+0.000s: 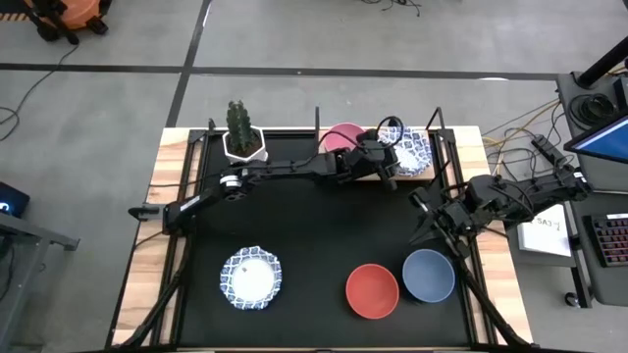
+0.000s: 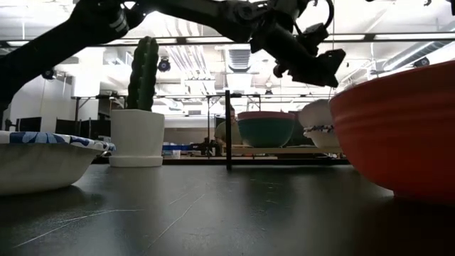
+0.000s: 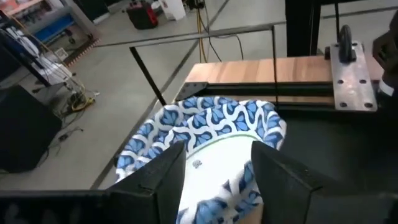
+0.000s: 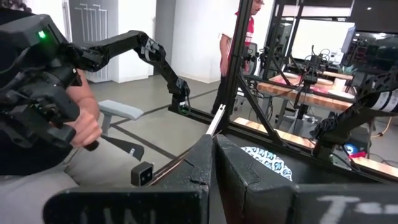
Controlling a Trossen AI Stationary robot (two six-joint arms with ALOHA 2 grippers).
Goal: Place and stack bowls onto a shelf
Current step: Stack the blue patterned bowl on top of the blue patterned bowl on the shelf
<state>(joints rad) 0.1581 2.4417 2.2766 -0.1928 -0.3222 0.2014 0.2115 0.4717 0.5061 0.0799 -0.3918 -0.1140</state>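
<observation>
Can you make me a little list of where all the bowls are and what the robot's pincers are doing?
On the shelf: pink bowl; two blue-patterned bowls, one on the other
Front of the table: blue-patterned bowl, red bowl, blue bowl
Left pincer: open, right above the shelf's patterned bowls
Right pincer: shut, waiting at the table's right edge, holding nothing
Also there: cactus pot, back left
Bowls not yet on the shelf: three
</observation>
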